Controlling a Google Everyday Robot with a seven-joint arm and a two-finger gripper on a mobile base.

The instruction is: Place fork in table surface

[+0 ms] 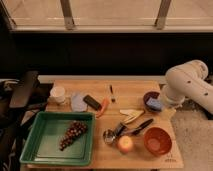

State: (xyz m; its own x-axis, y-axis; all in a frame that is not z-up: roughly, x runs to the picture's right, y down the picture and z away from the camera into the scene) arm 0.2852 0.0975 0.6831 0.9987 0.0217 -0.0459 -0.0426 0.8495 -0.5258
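**Gripper at the table's right edge, fork lying apart on the wood**

The gripper (165, 102) sits at the low end of the white arm (187, 85), just right of the dark bowl (148, 98); whether it is wide or narrow cannot be told. That bowl holds a pale blue block (154, 103). Below the dark bowl stands an orange bowl (157, 141), with a round yellow-red fruit (125, 144) to its left. Far to the lower left of the dark bowl, a green tray (44, 150) holds a dark bunch of grapes (71, 135).

Between the dark bowl and the tray lie a black-handled knife (140, 126), a metal scoop (111, 135) and a pale yellow scrap (130, 115). Left of the dark bowl are an orange stick (103, 106), a black slab (91, 101), a grey-blue disc (78, 102) and a white cup (58, 94).

The fork (111, 93) lies flat on the table surface (135, 90), left of the dark bowl and well apart from the gripper, the bowl between them.
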